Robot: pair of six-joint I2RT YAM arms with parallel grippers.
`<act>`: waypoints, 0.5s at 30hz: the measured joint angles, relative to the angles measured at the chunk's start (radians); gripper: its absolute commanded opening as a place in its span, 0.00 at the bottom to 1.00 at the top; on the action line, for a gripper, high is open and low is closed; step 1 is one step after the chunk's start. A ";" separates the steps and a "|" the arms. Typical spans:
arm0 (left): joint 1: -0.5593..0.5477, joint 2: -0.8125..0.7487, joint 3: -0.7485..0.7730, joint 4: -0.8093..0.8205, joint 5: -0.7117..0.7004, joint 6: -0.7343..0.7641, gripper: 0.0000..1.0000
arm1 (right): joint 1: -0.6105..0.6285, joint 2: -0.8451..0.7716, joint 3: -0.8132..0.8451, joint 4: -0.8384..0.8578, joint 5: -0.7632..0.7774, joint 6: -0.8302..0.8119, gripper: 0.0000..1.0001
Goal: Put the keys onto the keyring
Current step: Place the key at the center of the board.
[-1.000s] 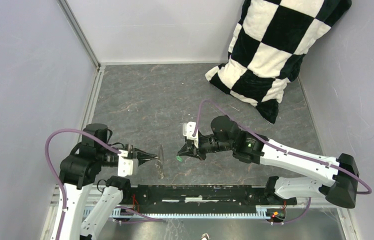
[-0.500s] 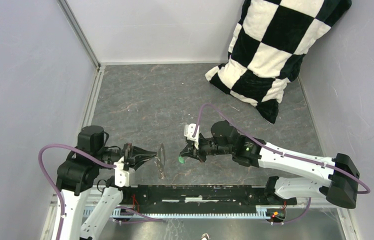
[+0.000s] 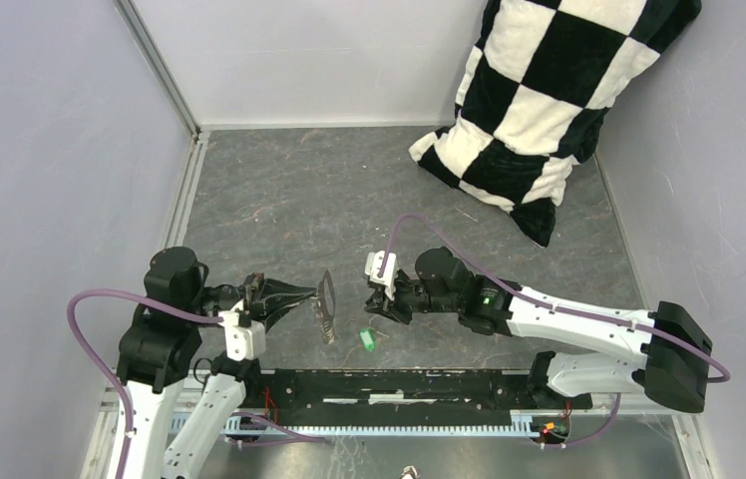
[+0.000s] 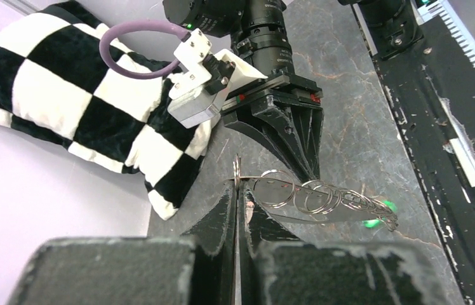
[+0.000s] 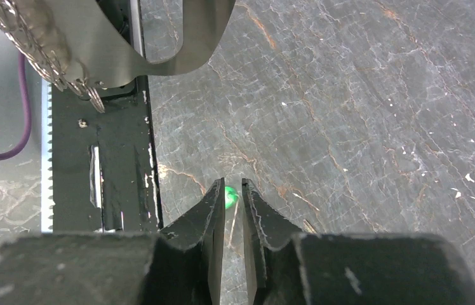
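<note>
My left gripper (image 3: pixel 311 295) is shut on the keyring (image 3: pixel 326 299), a grey metal oval loop with several small rings, and holds it upright above the table. The left wrist view shows the fingers (image 4: pixel 225 210) clamped on its end, with the keyring (image 4: pixel 311 200) stretching away from them. The green key (image 3: pixel 368 339) lies on the table just below the keyring and near my right gripper (image 3: pixel 373 311). In the right wrist view the right gripper (image 5: pixel 233 185) stands slightly open and empty, with the green key (image 5: pixel 229 194) on the table beyond its tips. The keyring (image 5: pixel 120 51) hangs at the upper left. The red key is not visible.
A black-and-white checked pillow (image 3: pixel 549 100) leans in the far right corner. A black rail (image 3: pixel 399 384) runs along the near edge between the arm bases. Grey walls close in the left, back and right sides.
The green key has left the right gripper's tips and now lies on the table, nearer the rail. The left gripper has moved the keyring slightly right and up.
</note>
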 measured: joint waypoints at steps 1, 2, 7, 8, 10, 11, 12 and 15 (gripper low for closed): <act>0.000 0.000 -0.002 0.006 0.000 0.005 0.02 | 0.000 0.001 0.001 -0.001 0.003 -0.004 0.20; 0.000 0.000 -0.004 0.013 0.000 0.013 0.02 | 0.000 0.002 0.004 -0.003 0.006 -0.008 0.20; 0.000 -0.008 -0.014 0.010 -0.003 0.081 0.02 | 0.000 0.011 0.051 -0.018 0.011 -0.028 0.32; 0.000 -0.011 -0.015 -0.002 -0.004 0.114 0.02 | 0.000 0.010 0.061 -0.019 0.011 -0.035 0.37; 0.000 -0.010 -0.014 -0.054 -0.008 0.198 0.02 | 0.000 0.006 0.090 -0.026 0.016 -0.053 0.44; 0.000 -0.006 -0.014 -0.100 -0.012 0.257 0.02 | 0.000 0.000 0.105 -0.027 0.018 -0.063 0.46; 0.000 0.001 -0.013 -0.150 -0.018 0.319 0.02 | 0.000 -0.008 0.122 -0.031 0.017 -0.076 0.47; 0.000 0.050 0.002 -0.335 -0.066 0.544 0.02 | 0.000 -0.031 0.192 -0.032 -0.001 -0.126 0.49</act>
